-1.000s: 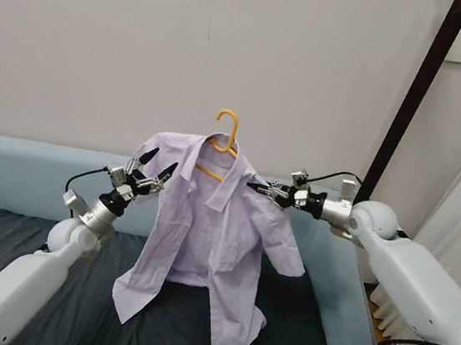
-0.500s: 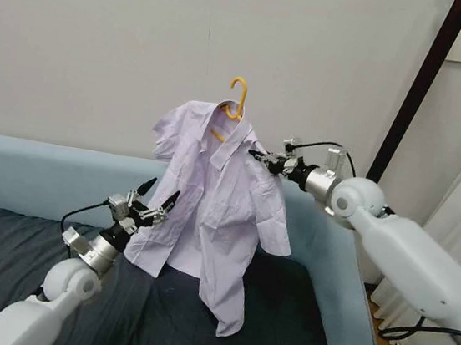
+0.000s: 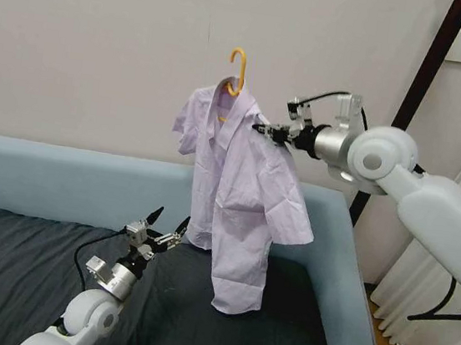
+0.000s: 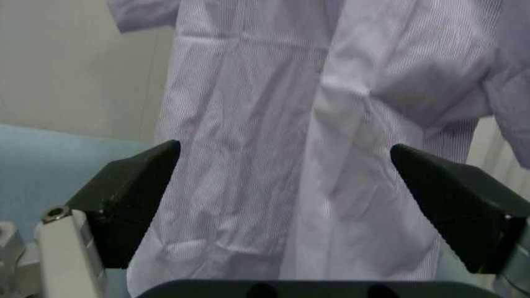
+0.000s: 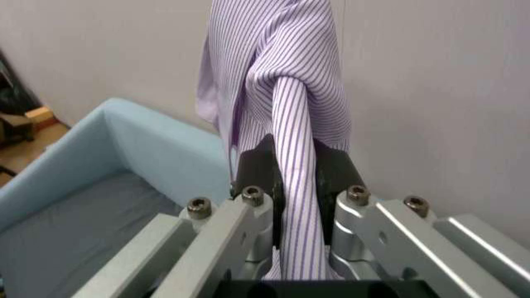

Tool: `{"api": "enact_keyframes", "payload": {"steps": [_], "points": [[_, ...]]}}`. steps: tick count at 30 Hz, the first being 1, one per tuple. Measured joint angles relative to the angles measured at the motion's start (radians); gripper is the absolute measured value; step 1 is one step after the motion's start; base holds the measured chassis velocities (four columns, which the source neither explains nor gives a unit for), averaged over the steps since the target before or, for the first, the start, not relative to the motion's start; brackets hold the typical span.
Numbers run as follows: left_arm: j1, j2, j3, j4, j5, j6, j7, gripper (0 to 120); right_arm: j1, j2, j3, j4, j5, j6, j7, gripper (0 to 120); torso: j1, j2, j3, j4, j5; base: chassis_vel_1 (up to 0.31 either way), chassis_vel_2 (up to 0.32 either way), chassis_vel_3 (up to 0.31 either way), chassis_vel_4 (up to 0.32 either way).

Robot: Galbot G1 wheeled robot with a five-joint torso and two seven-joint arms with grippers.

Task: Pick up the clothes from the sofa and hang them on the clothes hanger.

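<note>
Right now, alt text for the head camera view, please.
The right claw pinches the shoulder of a pale lilac short-sleeved shirt on a yellow plastic hanger, held up over a light blue sofa. The left claw sits open near the hem.

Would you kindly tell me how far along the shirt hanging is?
Done so far: the shirt sits on the yellow hanger, raised above the sofa. In hand: the right pincer grips its shoulder; the left pincer hangs open below. Left: that hanger hooks onto nothing.

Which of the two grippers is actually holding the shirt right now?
The right gripper, shut on the shirt at its shoulder beside the yellow hanger. The left gripper is open, low over the sofa, gripping nothing.
</note>
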Motion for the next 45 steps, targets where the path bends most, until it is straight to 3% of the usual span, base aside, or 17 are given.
{"api": "enact_keyframes", "payload": {"steps": [3,10,20,24,35,42,45], "points": [[0.002,-0.013,0.004,-0.005,0.003,0.000,-0.010,100,0.026,0.032,0.020,0.009,0.040,-0.028,0.087,7,0.000,0.000,0.000,-0.0001,0.0001,0.000,0.000,0.000,0.000],[-0.015,-0.012,0.005,-0.022,-0.007,0.009,-0.023,100,0.037,0.061,0.051,-0.027,0.050,-0.049,0.124,7,0.000,0.000,0.000,-0.0002,0.0003,0.000,0.000,0.000,0.000],[-0.178,0.025,0.030,-0.068,-0.192,0.081,-0.081,100,0.040,0.078,0.070,-0.025,0.050,-0.049,0.132,7,0.000,0.000,0.000,-0.0001,0.0003,0.000,0.000,0.000,0.000],[-0.317,0.054,0.059,-0.040,-0.263,0.118,-0.179,100,0.051,0.080,0.074,-0.021,0.056,-0.049,0.139,7,0.000,0.000,0.000,-0.0002,0.0002,0.000,0.000,0.000,0.000],[-0.605,0.059,0.197,0.084,-0.319,0.134,-0.231,100,0.035,0.061,0.073,-0.008,0.034,-0.053,0.125,7,0.000,0.000,0.000,-0.0003,0.0003,0.000,0.000,0.000,0.000],[-0.747,-0.008,0.265,0.177,-0.318,0.113,-0.229,96,0.033,0.046,0.053,0.016,0.079,-0.054,0.162,7,0.000,0.000,0.000,-0.0003,0.0004,0.000,0.000,0.000,0.000],[-0.798,-0.056,0.286,0.237,-0.314,0.099,-0.233,88,0.029,0.045,0.051,0.029,0.101,-0.057,0.181,7,0.000,0.000,0.000,-0.0004,0.0005,0.000,0.000,0.000,0.000]]}}
